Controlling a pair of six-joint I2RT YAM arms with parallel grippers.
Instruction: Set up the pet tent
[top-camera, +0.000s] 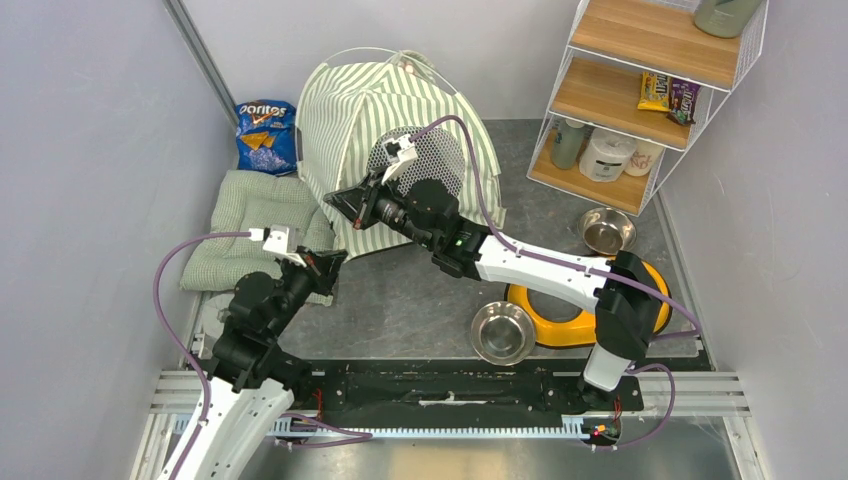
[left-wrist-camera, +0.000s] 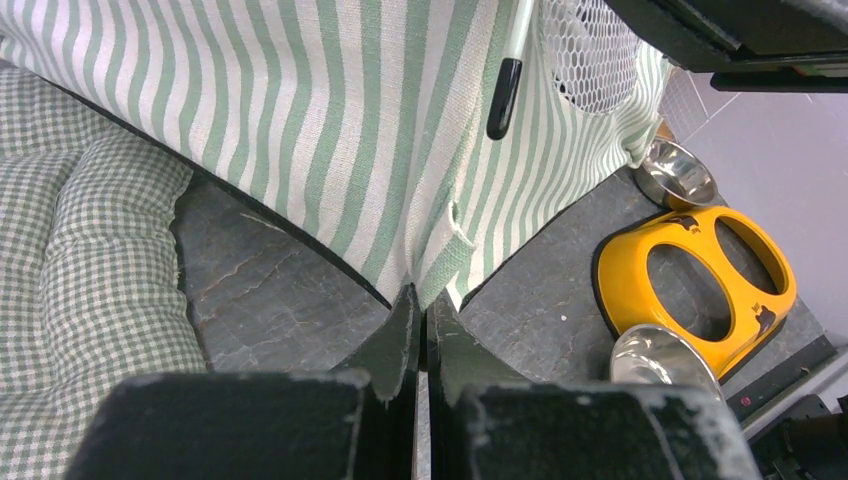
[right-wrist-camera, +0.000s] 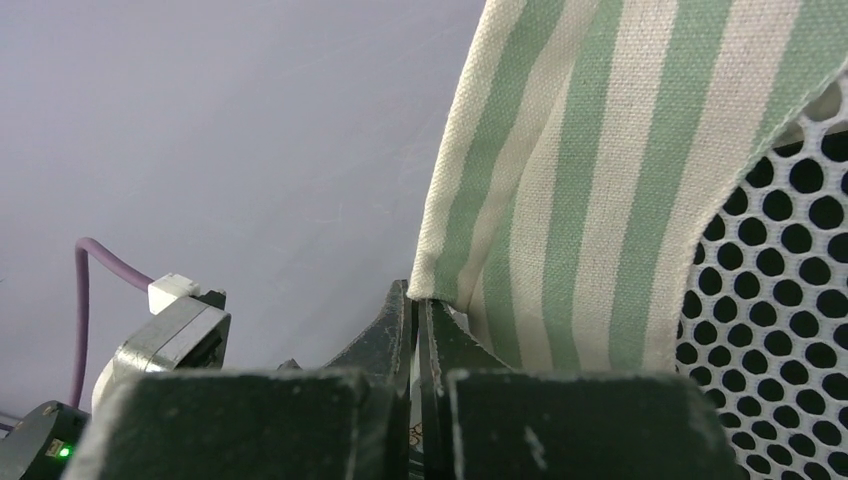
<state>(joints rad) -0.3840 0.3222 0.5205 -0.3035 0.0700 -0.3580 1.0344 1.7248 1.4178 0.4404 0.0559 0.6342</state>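
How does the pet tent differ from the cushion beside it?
The pet tent is striped; the cushion is finely checked. The tent stands up as a dome, while the cushion lies flat. The tent has a mesh panel; the cushion is quilted, without one. Both are green-and-white fabric.

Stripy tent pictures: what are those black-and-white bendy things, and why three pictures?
Those are two robot arms. The big picture looks down from above; the other two come from little cameras on each wrist. On the grey floor: a green-and-white striped fabric pet tent, a pale green checked cushion, a blue Doritos bag, a yellow plastic double-bowl holder and two shiny metal bowls. The left arm's fingers pinch the tent's bottom corner; the right arm's fingers pinch its fabric edge beside the mesh window.
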